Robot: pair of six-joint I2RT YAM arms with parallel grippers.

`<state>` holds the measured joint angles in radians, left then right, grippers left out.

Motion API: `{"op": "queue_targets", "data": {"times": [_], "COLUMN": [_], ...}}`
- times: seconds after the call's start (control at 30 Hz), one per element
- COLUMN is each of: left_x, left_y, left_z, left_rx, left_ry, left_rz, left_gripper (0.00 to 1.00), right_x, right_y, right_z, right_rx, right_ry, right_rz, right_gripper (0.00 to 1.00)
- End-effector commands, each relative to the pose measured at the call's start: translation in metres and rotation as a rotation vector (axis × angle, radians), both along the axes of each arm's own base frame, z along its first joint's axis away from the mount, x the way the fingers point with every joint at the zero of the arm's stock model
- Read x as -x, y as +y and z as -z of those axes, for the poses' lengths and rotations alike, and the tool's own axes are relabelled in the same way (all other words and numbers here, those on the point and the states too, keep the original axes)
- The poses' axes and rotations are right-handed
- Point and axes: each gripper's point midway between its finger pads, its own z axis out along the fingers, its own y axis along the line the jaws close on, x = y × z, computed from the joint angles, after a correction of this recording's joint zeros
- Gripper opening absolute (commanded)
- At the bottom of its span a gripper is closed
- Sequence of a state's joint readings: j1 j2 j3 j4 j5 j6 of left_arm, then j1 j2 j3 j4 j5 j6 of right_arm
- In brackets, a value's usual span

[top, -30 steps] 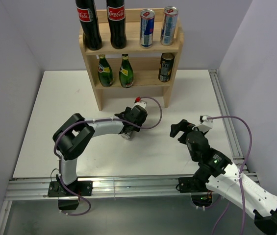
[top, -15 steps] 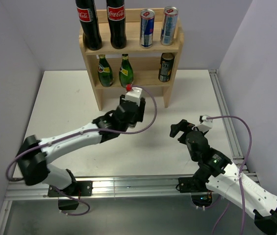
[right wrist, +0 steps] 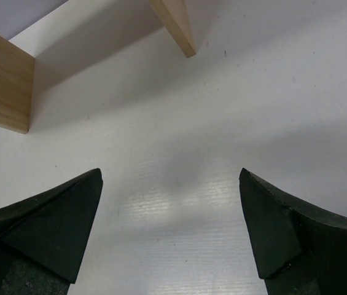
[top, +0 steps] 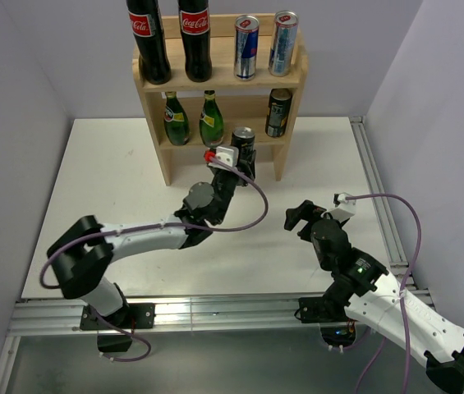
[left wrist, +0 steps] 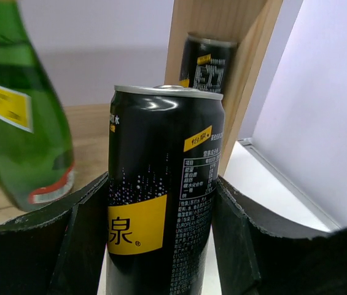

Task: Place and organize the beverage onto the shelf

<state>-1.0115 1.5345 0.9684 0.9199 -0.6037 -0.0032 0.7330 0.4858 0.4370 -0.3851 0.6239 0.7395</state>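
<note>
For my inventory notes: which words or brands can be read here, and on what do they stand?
"Coca-Cola": left cola bottle, right cola bottle.
"泉": held black can; its fine print is too small.
Other labels on the shelf: too small to read.

A white counter [top: 108,189] is sitting between pale walls [top: 10,98], with one metal rail [top: 374,189] running along its right edge and another [top: 215,308] along its near edge.

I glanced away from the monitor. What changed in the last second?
The left gripper, shut on the black can, lifted it to the height of the lower tier of the shelf. The right gripper stayed open and still; the shelved bottles and cans did not move.
</note>
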Motion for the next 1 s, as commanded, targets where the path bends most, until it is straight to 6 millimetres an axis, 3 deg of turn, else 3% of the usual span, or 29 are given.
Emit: {"op": "queue_targets", "data": {"times": [0.0,0.23,0.53,0.63,0.97], "left_x": [0.013,0.008,-0.001,-0.009,-0.051], "left_y": [0.016,0.011,0.009,0.005,0.023], "left_z": [-0.081,-0.103,-0.116,-0.122,-0.141], "left_rx": [0.289,0.333,0.353,0.364,0.394], "left_ry": [-0.271,-0.399,-0.532,-0.560,-0.601], "left_rz": [-0.028,-0.093,-0.195,-0.199,-0.220], "left_gripper": [0.00,0.00,0.00,0.00,0.00], "right_x": [-0.003,-0.003,-0.005,-0.005,-0.008], "right_y": [-0.003,-0.002,-0.002,-0.001,0.002], "right_z": [-0.002,-0.001,0.000,0.001,0.006], "right_rx": [0.002,0.007,0.015,0.017,0.044], "right_ry": [-0.018,-0.017,-0.018,-0.016,-0.005], "right_rz": [0.022,0.017,0.014,0.009,0.003], "right_gripper": [0.99,0.99,0.99,0.99,0.99]}}
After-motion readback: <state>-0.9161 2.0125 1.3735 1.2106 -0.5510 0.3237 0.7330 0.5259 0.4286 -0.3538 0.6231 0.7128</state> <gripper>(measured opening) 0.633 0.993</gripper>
